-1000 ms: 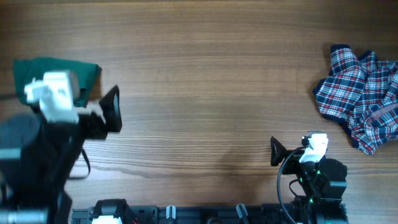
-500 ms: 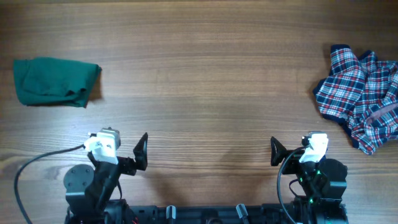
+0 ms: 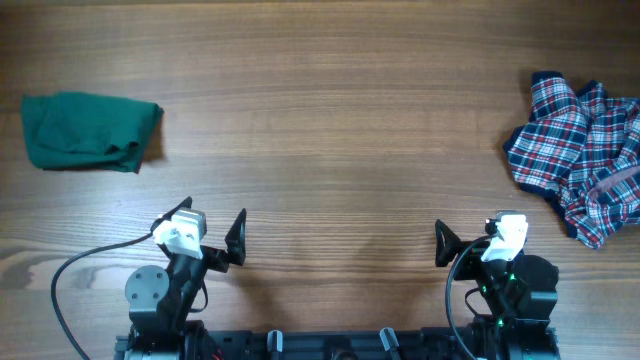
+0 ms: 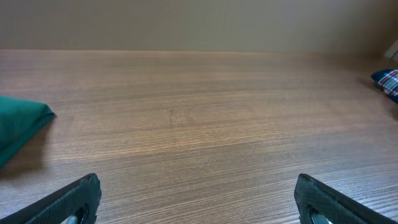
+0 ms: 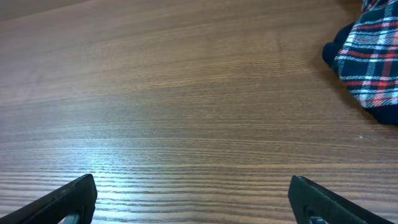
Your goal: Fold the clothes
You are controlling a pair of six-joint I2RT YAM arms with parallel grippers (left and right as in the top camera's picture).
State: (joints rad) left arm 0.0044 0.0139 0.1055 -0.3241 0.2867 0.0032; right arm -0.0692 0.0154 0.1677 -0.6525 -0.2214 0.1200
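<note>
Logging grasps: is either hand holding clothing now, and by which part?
Nothing is held. The left hand and right hand are open and empty; the green garment and plaid garment lie apart from them.

Both arms are folded back low at the near edge of the desk [image 3: 330,150], the left arm [image 3: 160,295] on its own side and the right arm [image 3: 515,285] on the other, well apart; each wrist points out across the desk; the left gripper [image 4: 199,202] has its jaws spread wide, the dark fingertips showing only at the bottom corners of its wrist view; the right gripper [image 5: 194,202] stands likewise, jaws wide apart; both are free, gripping and touching nothing.
</note>
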